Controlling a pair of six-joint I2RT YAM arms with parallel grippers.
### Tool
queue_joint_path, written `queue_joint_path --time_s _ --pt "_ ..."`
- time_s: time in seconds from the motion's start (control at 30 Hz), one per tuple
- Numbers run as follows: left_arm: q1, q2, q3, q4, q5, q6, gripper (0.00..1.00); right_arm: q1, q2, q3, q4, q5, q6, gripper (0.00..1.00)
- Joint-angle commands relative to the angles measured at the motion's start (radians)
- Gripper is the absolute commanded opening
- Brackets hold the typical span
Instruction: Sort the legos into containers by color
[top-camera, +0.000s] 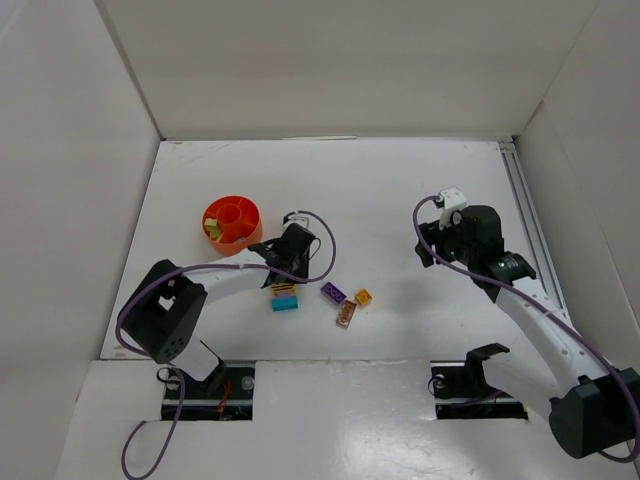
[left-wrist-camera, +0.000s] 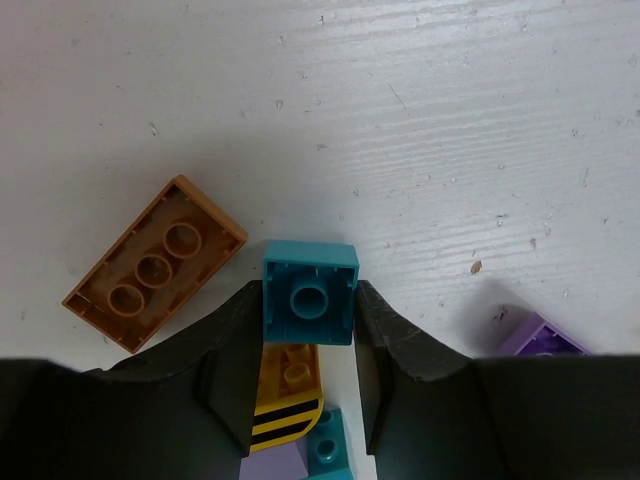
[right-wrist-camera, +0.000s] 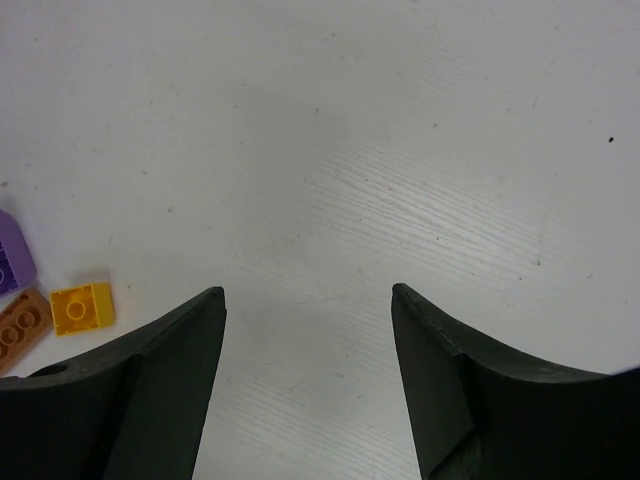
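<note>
brick: small teal plastic studded brick (left-wrist-camera: 310, 292), hollow side to the camera, seemingly lifted off the table.
left gripper (left-wrist-camera: 310, 302): narrow, pinching the teal brick.
bowl: round orange-red plastic divided bowl (top-camera: 241, 240), near, at 10 o'clock of the left gripper from above.
right gripper (right-wrist-camera: 308, 300): spread wide, empty.
risk: only the fingertips catch the brick, so it may twist out, or land among the lime green pieces (top-camera: 212, 229).
surface: scuffed white table (top-camera: 400, 200), white walls around.

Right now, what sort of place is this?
Probably a robot test cell: white tabletop boxed in by plain white panels, left arm and right arm bolted down, Lego bricks near an orange bowl.
</note>
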Motion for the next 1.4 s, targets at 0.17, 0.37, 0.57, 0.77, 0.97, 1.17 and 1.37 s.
queue_joint_path --time_s 0.17,0.37,0.57,0.77,0.97,1.17,1.37 --pt "-0.003 -0.157 0.042 -0.046 -0.057 -0.049 0.13 -0.006 -0.025 -0.001 0.014 -0.013 -0.009 0.72" --pt "0.095 -0.246 0.114 -0.056 -0.152 -0.049 0.12 -0.006 -0.045 -0.001 0.014 -0.013 -0.018 0.72" --pt "0.25 -0.255 0.167 -0.078 -0.191 -0.052 0.12 -0.024 -0.045 -0.001 0.003 -0.004 -0.018 0.72" --pt "0.34 -0.264 0.176 -0.078 -0.204 -0.052 0.13 -0.033 -0.045 0.019 -0.015 -0.004 -0.027 0.72" --pt "0.34 -0.264 0.165 -0.096 -0.263 -0.077 0.15 -0.042 -0.027 0.037 -0.015 0.005 -0.037 0.72" --pt "0.35 -0.235 0.156 -0.096 -0.309 -0.094 0.17 -0.052 -0.018 0.037 -0.015 0.005 -0.046 0.72" --pt "0.35 -0.206 0.147 -0.105 -0.333 -0.106 0.23 -0.052 -0.018 0.037 -0.015 -0.004 -0.046 0.72"
